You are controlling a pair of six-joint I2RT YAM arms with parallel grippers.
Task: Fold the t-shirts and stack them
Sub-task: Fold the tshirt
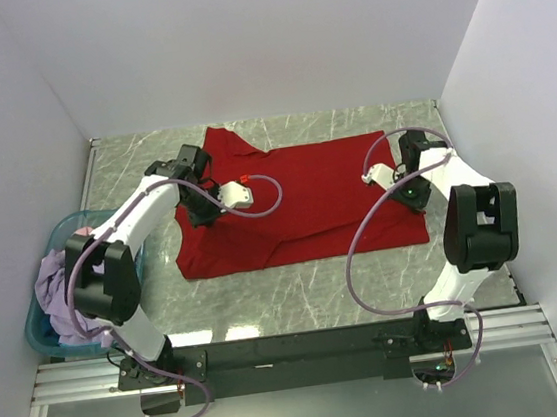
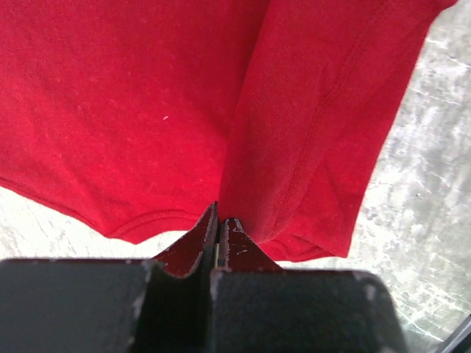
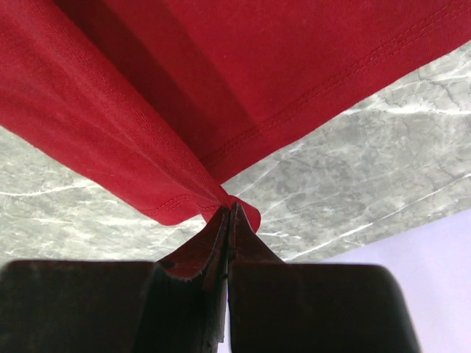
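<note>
Pinching, left end effector (image 2: 219,222): fingers pressed together on a fold of the red t-shirt (image 1: 308,200) close to its hem. The cloth rises in a ridge running away from the fingertips.
Right end effector (image 3: 229,213): clamped tight on the shirt's stitched edge, with a small tuck of fabric caught between the fingers. A taut fold is drawn up ahead of them.
Red t-shirt: spread on the counter (image 1: 298,292) between the two end effectors. The left one grips its left side and the right one its right edge. One sleeve lies beyond the left end effector, towards the far wall.
Counter: grey marble pattern, showing bare just past the right end effector's fingertips and to the right of the left one's.
Basket (image 1: 38,339): blue, well apart from the left end effector on its outer side, holding lavender clothes (image 1: 61,289).
</note>
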